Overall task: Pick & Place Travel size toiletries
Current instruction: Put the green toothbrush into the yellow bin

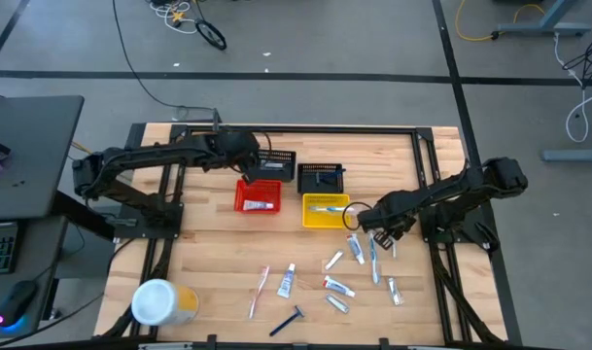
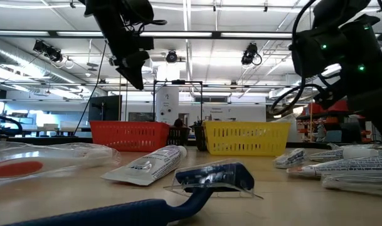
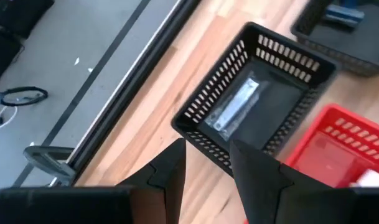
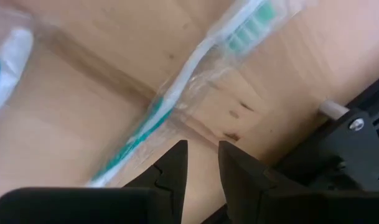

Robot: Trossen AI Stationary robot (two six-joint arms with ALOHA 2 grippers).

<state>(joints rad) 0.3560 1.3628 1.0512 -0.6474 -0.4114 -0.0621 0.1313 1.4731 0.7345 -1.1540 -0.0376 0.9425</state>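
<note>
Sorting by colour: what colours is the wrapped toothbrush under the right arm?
White handle with green grip and bristles, on the wrapped plastic toothbrush; clearest in the right wrist view.

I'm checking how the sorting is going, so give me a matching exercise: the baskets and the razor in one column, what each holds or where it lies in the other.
Column one:
1. red basket
2. yellow basket
3. left black basket
4. dark blue razor

Column two:
a. holds a toothbrush
b. lies loose near the front edge of the table
c. holds a white tube
d. holds a silvery packet

Pairs: 1-c, 2-a, 3-d, 4-b
</note>
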